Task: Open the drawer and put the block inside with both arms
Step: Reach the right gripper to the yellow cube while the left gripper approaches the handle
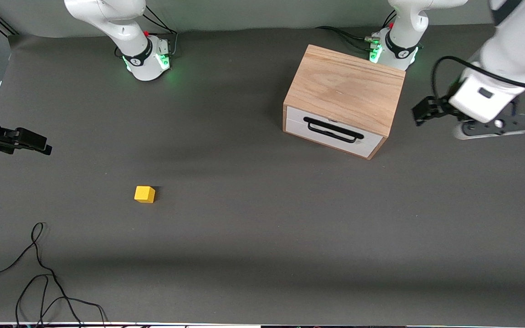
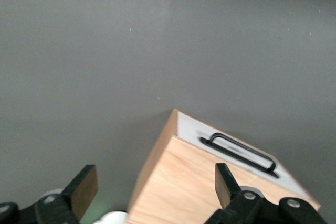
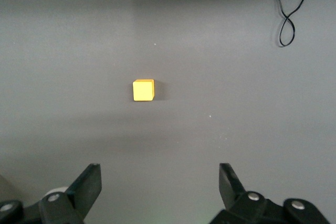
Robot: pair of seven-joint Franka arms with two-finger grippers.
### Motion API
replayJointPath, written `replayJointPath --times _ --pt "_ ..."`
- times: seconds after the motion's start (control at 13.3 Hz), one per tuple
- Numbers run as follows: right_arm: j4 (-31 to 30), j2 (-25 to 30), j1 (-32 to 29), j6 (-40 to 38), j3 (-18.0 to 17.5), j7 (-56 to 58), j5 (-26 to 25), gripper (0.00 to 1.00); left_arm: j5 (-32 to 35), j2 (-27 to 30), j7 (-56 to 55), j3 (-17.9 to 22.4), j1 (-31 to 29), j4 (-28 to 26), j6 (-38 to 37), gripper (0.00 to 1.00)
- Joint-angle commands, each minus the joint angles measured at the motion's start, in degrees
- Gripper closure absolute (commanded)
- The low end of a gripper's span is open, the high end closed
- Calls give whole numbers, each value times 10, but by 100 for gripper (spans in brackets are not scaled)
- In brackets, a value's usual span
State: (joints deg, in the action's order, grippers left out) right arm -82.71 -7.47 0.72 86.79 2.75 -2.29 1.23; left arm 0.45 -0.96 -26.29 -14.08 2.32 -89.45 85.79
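Observation:
The light-wood box point(image 1: 344, 89) stands near the left arm's base, with the drawer point(image 1: 335, 132) shut, its white front and black bar handle point(image 1: 333, 130) facing the front camera. The yellow block point(image 1: 144, 194) lies on the grey table, nearer the front camera, toward the right arm's end. My left gripper point(image 1: 421, 114) is open and empty, up beside the box at the left arm's end. In the left wrist view point(image 2: 155, 187) the box top point(image 2: 194, 182) and handle point(image 2: 239, 152) show. My right gripper point(image 1: 39, 143) is open and empty over the table's right-arm end. The right wrist view point(image 3: 160, 184) shows the block point(image 3: 143, 90) ahead of it.
A loose black cable point(image 1: 39, 273) lies on the table near the front edge at the right arm's end; it also shows in the right wrist view point(image 3: 286, 9). The two green-lit arm bases point(image 1: 146, 57) stand along the edge farthest from the front camera.

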Motion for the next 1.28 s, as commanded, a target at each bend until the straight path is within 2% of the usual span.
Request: replayJointPath --times 0.0,0.23,0.38,0.53,0.68,0.9,1.2 --pt "-5 -7 3 -2 1 14 12 1 6 -6 -150 -44 6 11 -4 0" --pt "-32 -26 11 16 -6 14 18 1 9 -40 -316 -96 17 39 -6 0" --pt "-58 -42 39 51 -6 13 21 1 10 -56 -467 -98 54 45 -1 0" --pt "-90 -62 48 96 -6 13 21 1 9 -96 -655 -98 91 72 10 0" --pt "-104 -92 46 126 -5 23 21 1 10 -128 -765 -98 118 96 13 0" --pt "-123 -131 47 173 -5 23 21 1 13 -146 -815 -97 137 96 13 0" --pt "-195 -149 47 279 -5 23 23 1 19 -177 -813 -97 140 64 18 0"
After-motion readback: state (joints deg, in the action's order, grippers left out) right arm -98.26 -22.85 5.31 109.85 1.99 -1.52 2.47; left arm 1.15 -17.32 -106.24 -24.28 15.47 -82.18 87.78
